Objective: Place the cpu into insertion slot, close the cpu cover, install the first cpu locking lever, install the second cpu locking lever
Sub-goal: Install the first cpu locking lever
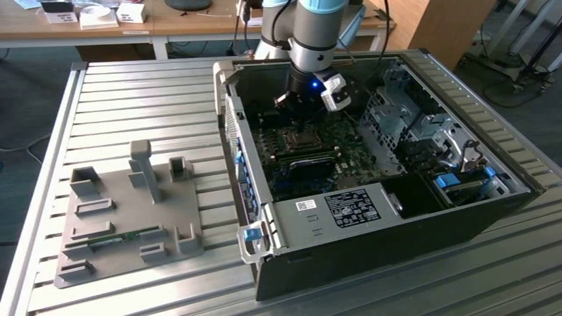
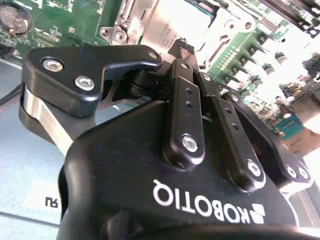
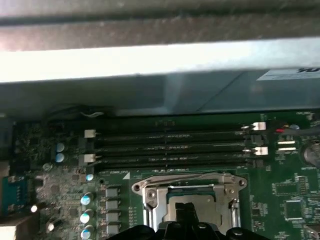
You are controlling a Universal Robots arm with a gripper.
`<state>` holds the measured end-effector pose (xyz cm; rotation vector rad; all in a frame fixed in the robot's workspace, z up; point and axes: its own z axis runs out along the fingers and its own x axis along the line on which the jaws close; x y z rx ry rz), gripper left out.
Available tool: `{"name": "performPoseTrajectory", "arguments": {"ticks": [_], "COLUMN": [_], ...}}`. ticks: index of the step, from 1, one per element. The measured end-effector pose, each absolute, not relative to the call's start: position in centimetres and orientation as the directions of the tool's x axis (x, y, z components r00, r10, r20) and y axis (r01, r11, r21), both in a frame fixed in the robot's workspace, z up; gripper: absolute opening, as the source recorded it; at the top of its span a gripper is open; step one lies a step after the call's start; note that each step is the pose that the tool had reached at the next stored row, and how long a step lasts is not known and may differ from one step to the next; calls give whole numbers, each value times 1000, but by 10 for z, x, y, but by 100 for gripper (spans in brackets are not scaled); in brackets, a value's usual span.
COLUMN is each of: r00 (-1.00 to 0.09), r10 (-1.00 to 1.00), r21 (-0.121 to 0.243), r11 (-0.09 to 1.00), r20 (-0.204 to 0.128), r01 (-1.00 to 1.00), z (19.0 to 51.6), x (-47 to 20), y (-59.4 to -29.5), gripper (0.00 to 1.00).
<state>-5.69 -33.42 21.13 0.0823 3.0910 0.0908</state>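
Ribbed metal slats form the worktop (image 1: pixel 131 105), and behind it a wooden desk (image 1: pixel 176 26) carries small white boxes. An open black computer case (image 1: pixel 369 230) lies on its side towards the exterior view's right of the worktop. A grey fixture plate (image 1: pixel 123 217) with upright blocks and slots sits near the worktop's opposite edge, well apart from the case.

Inside the case, the green motherboard (image 1: pixel 303 161) lies flat, hemmed in by the case wall on one side and a silvery drive cage (image 1: pixel 399 125) on the other. Long dark memory slots (image 3: pixel 170 147) with white end clips run beside the socket, and a row of blue-topped capacitors (image 3: pixel 86 210) stands near the socket's corner.

The arm (image 1: pixel 316 33) reaches down into the case from above. The gripper (image 2: pixel 186 50) hangs directly over the socket, its black fingers (image 2: pixel 182 100) drawn together with the tips meeting, nothing visibly clamped between them. Just beneath the tips, the cpu cover (image 3: pixel 187 187) lies flat on the socket, and the dull grey top of the cpu (image 3: pixel 192 205) shows through its open centre. Whether the tips actually touch the metal cannot be told.
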Motion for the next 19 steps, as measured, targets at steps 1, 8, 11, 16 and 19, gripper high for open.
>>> {"name": "performPoseTrajectory", "arguments": {"ticks": [1,8,11,16,19], "r00": [-998,-998,-998,-998,-998], "r10": [54,54,54,53,51], "r21": [58,58,58,58,58], "r11": [997,997,997,997,997], "r20": [-43,-40,-40,-40,-39], "r01": [51,51,51,50,48], "z": [211,216,216,216,216], "x": [-57,-57,-57,-52,-48], "y": [-334,-334,-334,-334,-334], "gripper": [11,11,11,11,11]}}
